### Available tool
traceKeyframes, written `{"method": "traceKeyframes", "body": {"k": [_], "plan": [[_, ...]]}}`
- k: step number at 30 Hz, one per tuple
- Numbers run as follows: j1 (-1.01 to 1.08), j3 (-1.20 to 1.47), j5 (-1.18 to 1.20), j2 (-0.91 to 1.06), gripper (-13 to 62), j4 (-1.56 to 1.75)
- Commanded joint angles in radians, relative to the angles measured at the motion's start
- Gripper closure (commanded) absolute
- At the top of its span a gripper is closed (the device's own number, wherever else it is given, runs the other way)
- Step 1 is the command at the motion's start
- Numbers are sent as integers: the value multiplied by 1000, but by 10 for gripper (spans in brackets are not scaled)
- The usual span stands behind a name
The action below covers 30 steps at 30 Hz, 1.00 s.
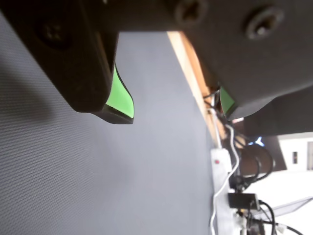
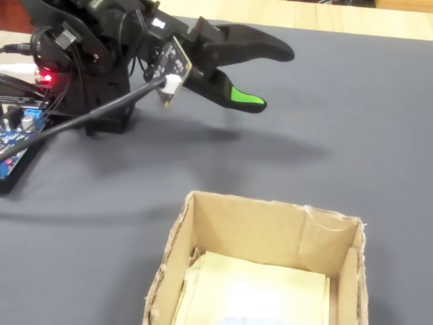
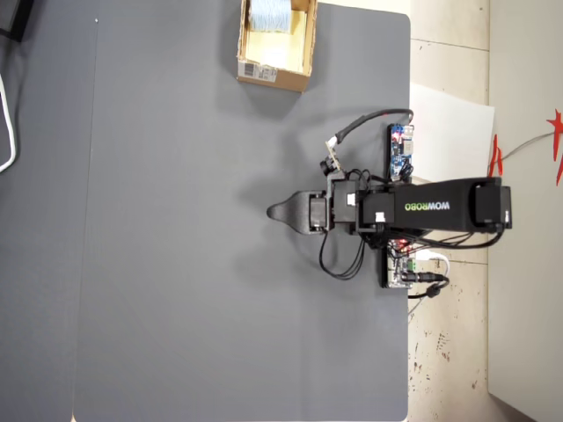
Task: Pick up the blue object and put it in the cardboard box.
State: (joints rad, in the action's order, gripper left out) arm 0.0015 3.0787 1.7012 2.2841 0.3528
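A: How much room is there around the gripper [image 2: 260, 78]?

B: Plenty. Ahead of the jaw tips and to both sides lies bare dark grey mat [image 3: 176, 264]. In the wrist view the mat's far edge runs just past the jaws, with a strip of light wood beyond it and some cables and a white power strip [image 1: 221, 164] further off.

A: And the arm's pose?

B: The arm [image 3: 431, 207] reaches out level from its base at the mat's edge, low over the surface. The jaws stand apart with nothing between them; the wrist view shows a clear gap between the two green pads [image 1: 120, 95].

A: Where is the blue object?

B: One pale blue object [image 3: 266, 13] lies inside the cardboard box [image 3: 274, 77], well off to the side of the jaws and apart from them in the overhead view. In the fixed view the box sits in front of and below the jaw tips, its pale yellowish inside showing.

A: Counts?

B: One box, one blue object, one gripper. A small blue circuit board [image 3: 401, 149] sits behind the jaws beside the arm's base.
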Motion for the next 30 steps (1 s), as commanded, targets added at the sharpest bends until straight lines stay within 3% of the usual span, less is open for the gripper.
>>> {"method": "traceKeyframes", "body": {"k": [1, 10, 30], "plan": [[-2, 40, 44, 86, 147, -51], [0, 40, 26, 83, 148, -316], [0, 40, 28, 83, 148, -316]]}}
